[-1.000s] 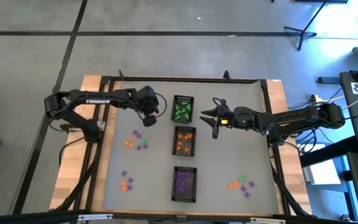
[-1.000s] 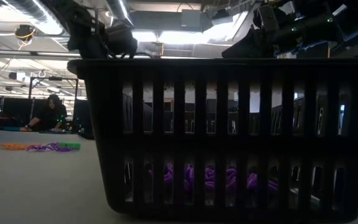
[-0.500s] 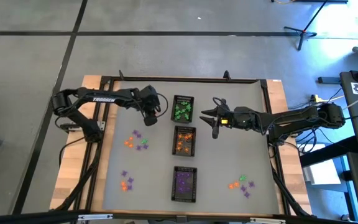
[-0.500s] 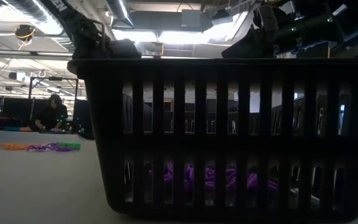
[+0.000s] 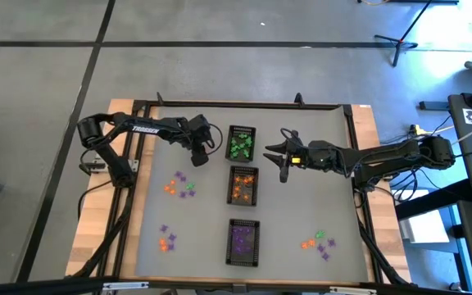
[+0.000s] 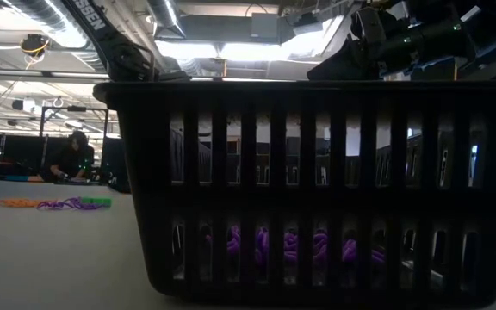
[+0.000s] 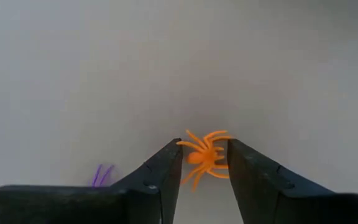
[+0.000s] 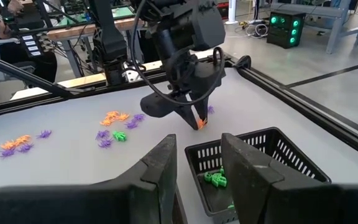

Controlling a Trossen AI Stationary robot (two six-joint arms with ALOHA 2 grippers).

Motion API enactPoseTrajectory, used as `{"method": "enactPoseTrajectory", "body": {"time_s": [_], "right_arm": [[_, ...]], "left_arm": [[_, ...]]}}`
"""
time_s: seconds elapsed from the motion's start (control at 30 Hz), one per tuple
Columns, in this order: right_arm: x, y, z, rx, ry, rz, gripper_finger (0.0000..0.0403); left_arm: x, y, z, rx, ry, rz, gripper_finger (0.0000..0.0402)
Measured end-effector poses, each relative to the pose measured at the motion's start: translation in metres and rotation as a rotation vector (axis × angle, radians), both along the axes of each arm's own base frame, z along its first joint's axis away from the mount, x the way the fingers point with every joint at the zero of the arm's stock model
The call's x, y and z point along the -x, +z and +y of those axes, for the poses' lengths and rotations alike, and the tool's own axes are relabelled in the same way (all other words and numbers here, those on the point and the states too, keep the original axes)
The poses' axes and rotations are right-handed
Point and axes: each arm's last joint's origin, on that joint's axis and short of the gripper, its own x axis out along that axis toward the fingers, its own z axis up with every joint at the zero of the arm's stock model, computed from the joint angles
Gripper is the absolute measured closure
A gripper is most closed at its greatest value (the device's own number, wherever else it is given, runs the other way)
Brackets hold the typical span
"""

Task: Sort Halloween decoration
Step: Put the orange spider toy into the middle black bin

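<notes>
We see the left arm stretched out across the table toward the green tray [image 5: 240, 144], its wrist bent down and the left gripper [image 5: 201, 152] hanging just beside that tray's left edge, fingertips closing around an orange spider [image 7: 204, 157] on the surface. Over on the other side of the green tray, the right arm reaches in level and high, its right gripper [image 5: 282, 156] pointing at the tray, fingers [image 8: 160, 163] spread apart and holding nothing.

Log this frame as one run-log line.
left pincer: closing around small orange plastic spider, on table beside green-filled black mesh tray | right pincer: open, waiting at that tray's other side
</notes>
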Motion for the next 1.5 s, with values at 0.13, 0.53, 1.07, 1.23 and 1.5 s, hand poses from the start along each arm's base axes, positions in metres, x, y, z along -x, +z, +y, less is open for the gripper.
{"method": "enactPoseTrajectory", "body": {"time_s": [0.13,0.53,1.07,1.23,1.5], "right_arm": [[0.000,0.000,0.000,0.000,0.000,0.001,0.0279],[0.000,0.000,0.000,0.000,0.000,0.004,0.0279],[0.000,-0.001,0.000,0.000,0.001,0.007,0.0279],[0.000,0.000,0.000,0.000,0.000,0.001,0.0279],[0.000,0.000,0.000,0.002,-0.010,-0.001,0.0279]], "left_arm": [[0.000,0.000,0.000,-0.012,-0.024,0.005,0.0283],[-0.006,0.005,-0.008,-0.134,-0.055,0.027,0.0395],[-0.020,0.102,-0.089,-0.143,-0.303,-0.549,0.0401],[-0.037,0.108,-0.122,-0.124,-0.422,-0.693,0.0401],[-0.060,0.095,-0.149,-0.114,-0.504,-0.789,0.0399]]}}
